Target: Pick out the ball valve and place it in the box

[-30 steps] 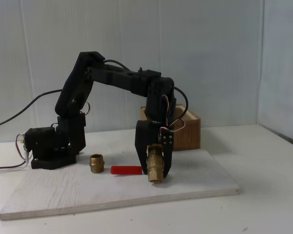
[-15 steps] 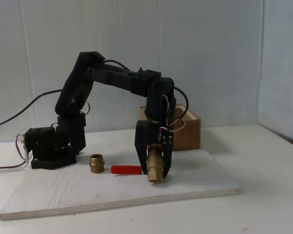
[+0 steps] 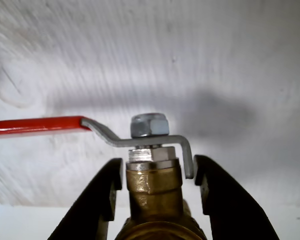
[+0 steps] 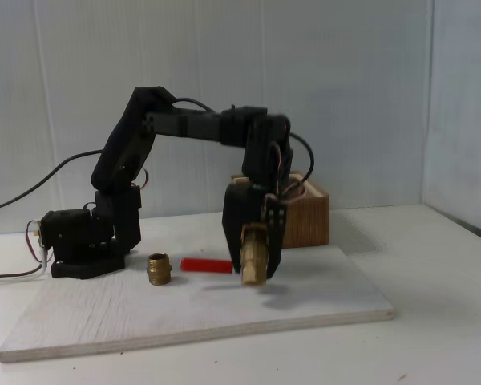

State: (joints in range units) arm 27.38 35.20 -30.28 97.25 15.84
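While above the board (image 4: 144, 317), the claw (image 4: 255, 261) grips the ball valve (image 4: 252, 255).

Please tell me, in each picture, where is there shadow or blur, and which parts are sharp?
In the wrist view, the ball valve and its red handle are sharp, while the white board behind shows streaky blur and a soft dark shadow. In the fixed view, light is even; a faint shadow lies on the board under the gripper holding the valve.
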